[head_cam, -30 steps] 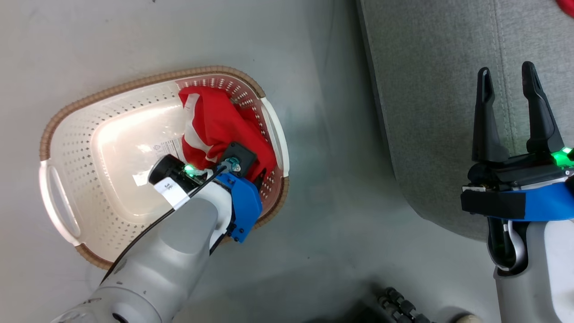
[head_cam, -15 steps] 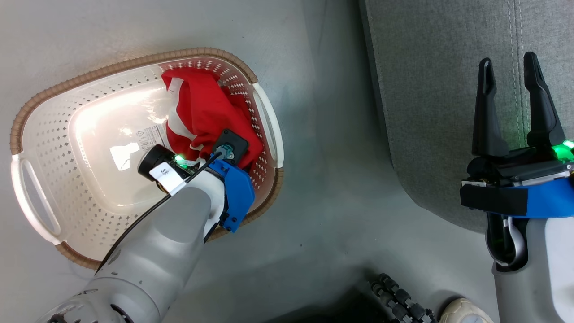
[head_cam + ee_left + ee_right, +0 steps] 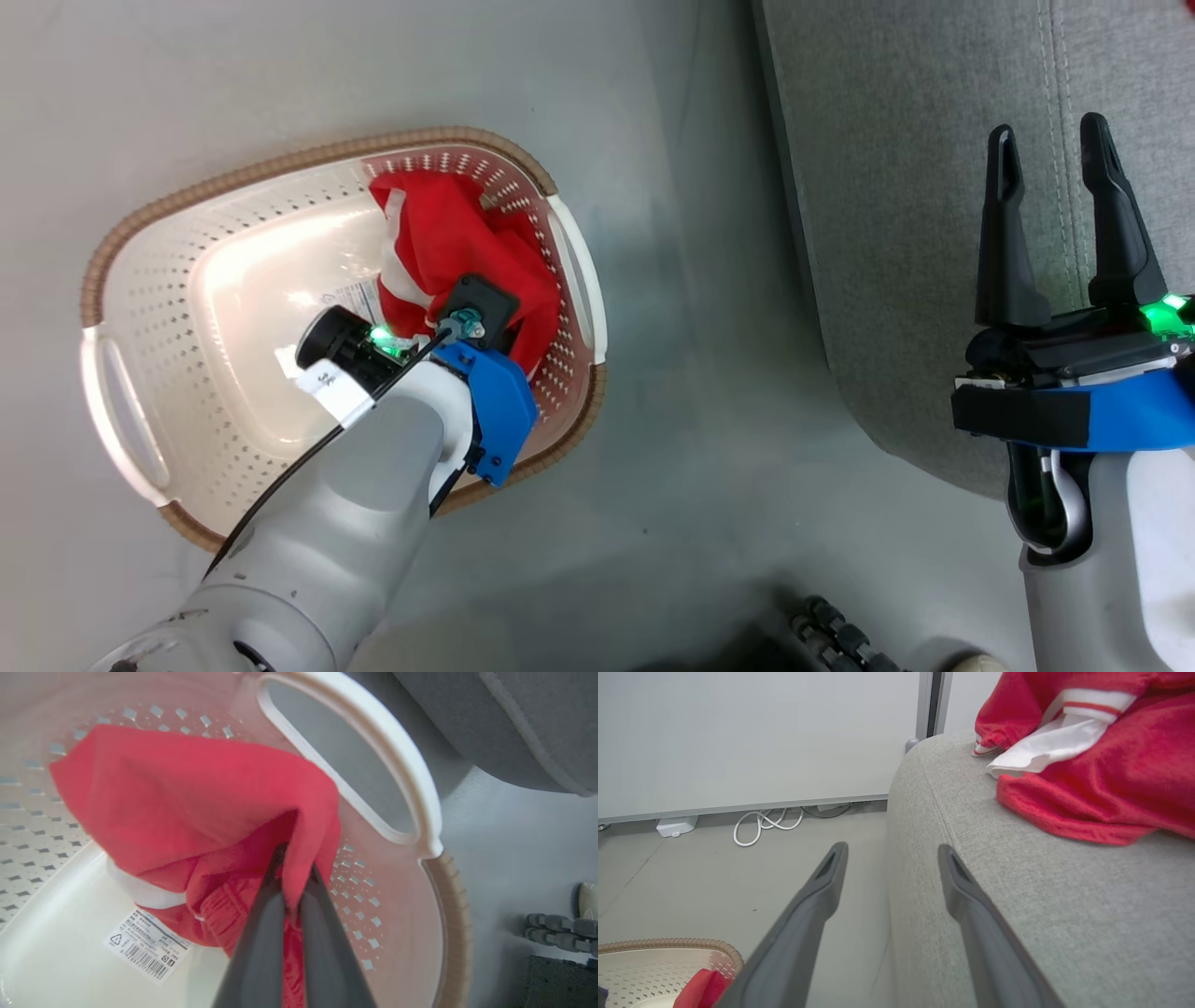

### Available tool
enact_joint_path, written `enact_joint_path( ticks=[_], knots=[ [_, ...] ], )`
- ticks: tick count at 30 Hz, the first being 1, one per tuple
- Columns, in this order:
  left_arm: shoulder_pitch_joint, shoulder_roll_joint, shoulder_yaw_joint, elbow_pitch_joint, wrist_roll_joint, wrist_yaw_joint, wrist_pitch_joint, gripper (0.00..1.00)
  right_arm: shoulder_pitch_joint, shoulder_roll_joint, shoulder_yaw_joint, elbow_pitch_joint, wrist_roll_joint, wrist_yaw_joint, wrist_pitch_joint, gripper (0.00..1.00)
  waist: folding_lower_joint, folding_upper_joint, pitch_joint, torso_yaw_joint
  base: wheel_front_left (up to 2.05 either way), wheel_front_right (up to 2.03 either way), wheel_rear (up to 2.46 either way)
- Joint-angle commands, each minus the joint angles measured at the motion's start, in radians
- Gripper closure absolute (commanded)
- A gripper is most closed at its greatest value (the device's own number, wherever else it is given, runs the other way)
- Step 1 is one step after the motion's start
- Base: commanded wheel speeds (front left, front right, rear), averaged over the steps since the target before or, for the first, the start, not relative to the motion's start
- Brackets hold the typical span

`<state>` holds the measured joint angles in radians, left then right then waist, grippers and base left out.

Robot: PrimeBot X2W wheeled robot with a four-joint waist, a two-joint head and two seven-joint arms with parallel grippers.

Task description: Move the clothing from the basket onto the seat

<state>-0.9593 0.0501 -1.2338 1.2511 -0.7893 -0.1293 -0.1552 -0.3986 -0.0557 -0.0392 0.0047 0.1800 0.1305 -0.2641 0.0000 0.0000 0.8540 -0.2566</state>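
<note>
A red garment with white stripes (image 3: 457, 252) lies bunched against the right end of the cream basket (image 3: 233, 177), which stands on the floor. In the left wrist view my left gripper (image 3: 294, 865) is shut on a fold of this clothing (image 3: 187, 802), close to the basket's handle (image 3: 411, 798). My right gripper (image 3: 1050, 149) hangs open and holds nothing, just over the grey seat (image 3: 896, 187). In the right wrist view its fingers (image 3: 889, 851) straddle the seat's edge (image 3: 971, 868). A second red and white garment (image 3: 1101, 779) lies on the seat.
A dark ridged object (image 3: 840, 635) lies on the floor near my base. By the far wall lie a coiled white cable (image 3: 766, 823) and a small white box (image 3: 676, 826). Grey floor separates the basket and the seat.
My left gripper has closed on the red garment in the basket. The head camera shifted a little. The right gripper has stayed open over the seat.
</note>
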Motion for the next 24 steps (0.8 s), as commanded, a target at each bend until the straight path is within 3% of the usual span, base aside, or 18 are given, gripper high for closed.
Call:
enact_joint_path(
  ticks=[1, 16, 24],
  knots=[
    [0.010, 0.001, 0.005, -0.004, -0.008, 0.005, -0.012, 1.00, -0.005, -0.005, 0.000, 0.003, 0.001, 0.000, -0.001, 0.00, 0.0000, 0.0000, -0.023, 0.013, 0.00, 0.00, 0.00],
    [0.096, 0.000, 0.088, -0.050, -0.090, 0.014, -0.110, 1.00, 0.043, -0.029, 0.012, 0.057, -0.002, 0.001, 0.000, 0.00, 0.0000, 0.0000, -0.221, 0.084, 0.00, 0.00, 0.00],
    [0.162, 0.037, 0.251, -0.208, -0.020, 0.050, -0.111, 1.00, 0.078, -0.040, 0.005, 0.082, -0.007, 0.001, 0.000, 0.00, 0.0000, 0.0000, -0.325, 0.122, 0.00, 0.00, 0.00]
  ],
)
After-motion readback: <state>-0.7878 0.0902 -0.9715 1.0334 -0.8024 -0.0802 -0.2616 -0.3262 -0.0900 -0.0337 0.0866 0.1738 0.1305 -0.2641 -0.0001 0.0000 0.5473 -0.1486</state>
